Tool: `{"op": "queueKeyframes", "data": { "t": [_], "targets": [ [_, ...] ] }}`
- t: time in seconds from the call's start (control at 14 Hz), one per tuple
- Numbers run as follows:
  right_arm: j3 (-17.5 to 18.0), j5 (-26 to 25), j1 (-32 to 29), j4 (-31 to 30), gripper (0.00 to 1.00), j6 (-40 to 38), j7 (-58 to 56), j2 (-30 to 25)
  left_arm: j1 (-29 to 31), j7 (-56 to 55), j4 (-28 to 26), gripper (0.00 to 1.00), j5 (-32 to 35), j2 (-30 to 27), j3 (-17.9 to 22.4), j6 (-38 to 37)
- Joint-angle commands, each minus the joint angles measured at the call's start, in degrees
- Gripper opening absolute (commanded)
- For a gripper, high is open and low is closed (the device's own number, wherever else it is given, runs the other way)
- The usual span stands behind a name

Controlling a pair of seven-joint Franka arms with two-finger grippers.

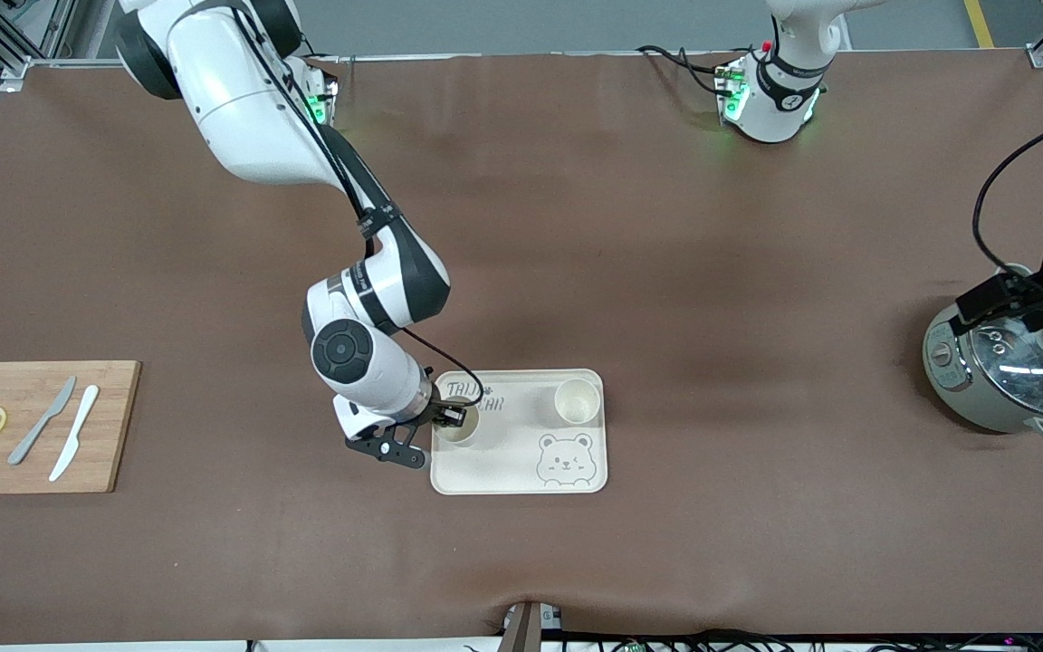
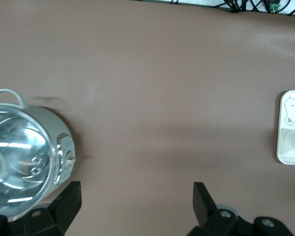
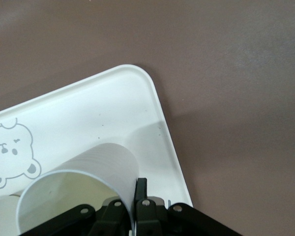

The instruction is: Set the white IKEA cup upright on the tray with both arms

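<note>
The cream tray (image 1: pixel 503 457) with the bear drawing lies on the brown table. My right gripper (image 1: pixel 449 418) is shut on the rim of a white cup (image 1: pixel 460 427). It holds the cup upright at the tray's end toward the right arm. In the right wrist view the cup wall (image 3: pixel 88 167) sits pinched between the fingers (image 3: pixel 141 187) over the tray (image 3: pixel 113 108). A second white cup (image 1: pixel 577 401) stands upright on the tray. My left gripper (image 1: pixel 1024 299) is open and empty over the steel cooker, and it also shows in the left wrist view (image 2: pixel 135 201).
A steel cooker with a glass lid (image 1: pixel 1001 371) stands at the left arm's end of the table and shows in the left wrist view (image 2: pixel 19 147). A wooden cutting board (image 1: pixel 33 426) with two lemon slices and two knives lies at the right arm's end.
</note>
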Motion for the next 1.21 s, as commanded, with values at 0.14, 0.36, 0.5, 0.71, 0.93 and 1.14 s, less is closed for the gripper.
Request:
{"op": "queueKeyframes", "data": {
  "t": [0.14,0.36,0.5,0.71,0.93,1.14],
  "targets": [
    [-0.7,0.0,2.0,1.3,0.00,1.6,1.3,2.8,-4.4,1.3,-0.4,1.00,-0.1,-1.8,5.5,-4.4],
    [-0.7,-0.1,2.3,1.1,0.00,3.2,1.2,3.7,-13.2,1.6,-0.1,1.00,0.7,-2.5,15.4,-7.3],
    [-0.8,-0.6,2.6,1.1,0.00,3.4,1.2,3.9,-13.5,1.6,-0.1,1.00,0.6,-2.3,15.1,-6.9],
    [-0.8,-1.2,2.8,1.1,0.00,3.7,1.3,4.4,-13.8,1.6,1.2,1.00,0.3,-1.9,13.8,-6.5],
    [-0.8,-1.1,2.8,1.1,0.89,4.0,1.4,4.3,-14.1,0.9,2.1,1.00,-0.2,-0.8,12.6,-6.5],
    [-0.8,-1.1,2.3,1.2,1.00,3.3,1.1,3.3,-14.1,1.2,2.3,1.00,-1.6,-0.3,12.0,-6.5]
  ]
}}
